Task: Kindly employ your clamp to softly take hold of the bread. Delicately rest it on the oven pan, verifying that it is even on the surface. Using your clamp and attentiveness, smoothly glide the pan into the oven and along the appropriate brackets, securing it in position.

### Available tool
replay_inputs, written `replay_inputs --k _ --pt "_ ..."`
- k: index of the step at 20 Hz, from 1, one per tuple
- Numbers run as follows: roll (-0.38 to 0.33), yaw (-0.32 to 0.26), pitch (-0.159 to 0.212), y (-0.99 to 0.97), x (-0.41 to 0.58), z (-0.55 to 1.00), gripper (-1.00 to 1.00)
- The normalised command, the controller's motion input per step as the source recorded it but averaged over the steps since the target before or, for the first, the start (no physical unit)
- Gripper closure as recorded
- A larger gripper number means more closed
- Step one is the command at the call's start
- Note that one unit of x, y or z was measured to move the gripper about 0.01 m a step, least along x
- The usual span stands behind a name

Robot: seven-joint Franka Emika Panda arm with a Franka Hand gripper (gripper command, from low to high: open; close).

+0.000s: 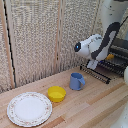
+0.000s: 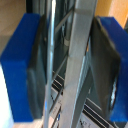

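At the oven mouth, your clamp pinches the oven pan's front rail at three o'clock, the bread seemingly aboard. Next, judged from here: push level along the brackets into the oven.

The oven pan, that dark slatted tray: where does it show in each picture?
Exterior view: the oven pan juts out at the exterior view's right edge, beyond the blue cup, under the clamp.
Wrist view: its metal bars fill the middle, between blue fingers.
Shared landmark: the pan's slats.
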Motion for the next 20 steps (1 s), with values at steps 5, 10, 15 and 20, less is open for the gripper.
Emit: replay_inputs --k 5,10,15,20 --pt "0.201 0.0 0.045 -0.78 -0.028 0.51 1.0" --pt "0.086 0.0 0.079 -1.0 -0.241 0.52 1.0" --pt "0.064 0.0 0.035 -1.0 -0.213 0.44 1.0" --pt "-0.024 0.0 0.003 -1.0 -0.098 0.01 1.0"
